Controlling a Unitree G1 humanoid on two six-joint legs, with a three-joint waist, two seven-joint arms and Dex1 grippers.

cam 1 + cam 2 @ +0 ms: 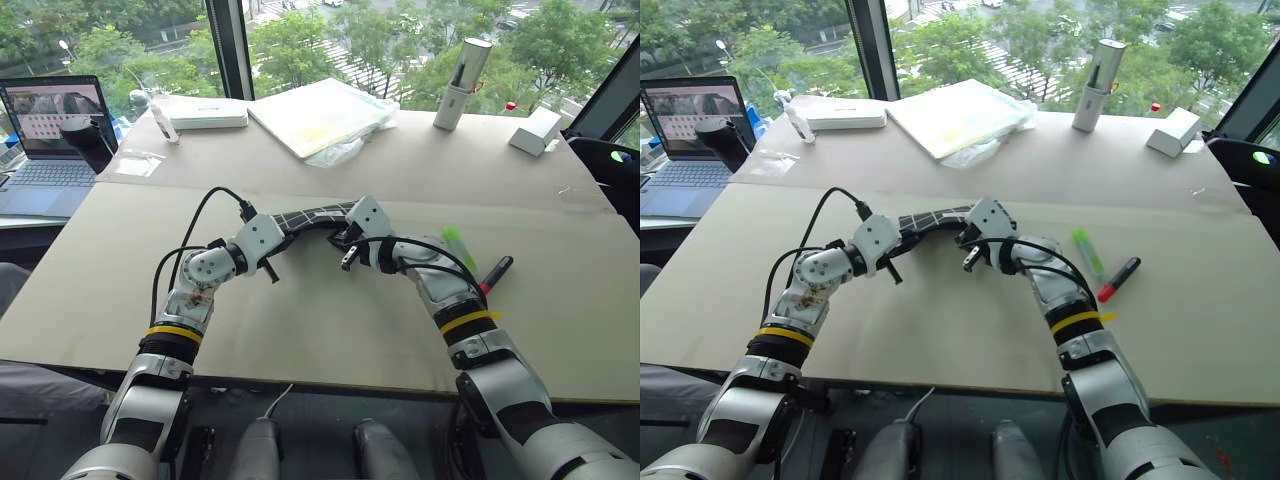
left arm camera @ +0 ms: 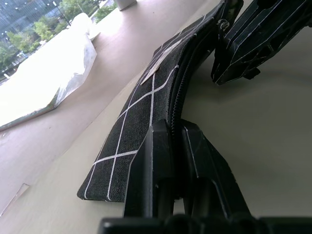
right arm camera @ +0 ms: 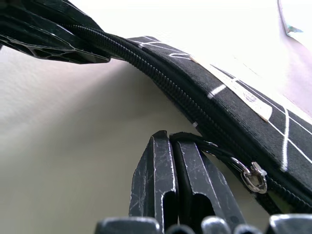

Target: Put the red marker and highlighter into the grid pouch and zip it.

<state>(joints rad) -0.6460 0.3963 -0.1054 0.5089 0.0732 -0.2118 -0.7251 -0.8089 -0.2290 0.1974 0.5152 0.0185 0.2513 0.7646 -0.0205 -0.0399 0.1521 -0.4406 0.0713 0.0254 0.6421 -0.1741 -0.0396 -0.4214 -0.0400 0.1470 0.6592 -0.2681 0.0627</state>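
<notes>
The flat black fabric grid pouch with white grid lines [image 1: 310, 216] is held off the tan cardboard-covered desk [image 1: 300, 330] near the middle of the head view, edge-up, its zipper edge facing the robot and its length sagging slightly between the two arms. The left pincer [image 2: 178, 146] is closed tight on one end of the pouch, its two black fingers clamped on the fabric at the zipper line; in the head view that end sits at about nine o'clock of the pouch. The right pincer [image 3: 170, 161] is partway along the pouch, its fingers pressed fully together on the black pull cord [image 3: 214, 148] that leads to the small silver ring [image 3: 253, 176] on the zipper. A small white label [image 3: 243, 96] shows on the pouch's side. The stubby light-green translucent highlighter [image 1: 1086, 250] lies on the desk at about four o'clock of the pouch, well apart from it and beyond the right forearm. The short black marker with a red cap end [image 1: 1119, 278] lies just beside the highlighter, further toward four o'clock, not touching it. Both pens lie outside the pouch. A tall white cylinder [image 1: 461, 84] stands at the desk's far edge, at about one o'clock.
</notes>
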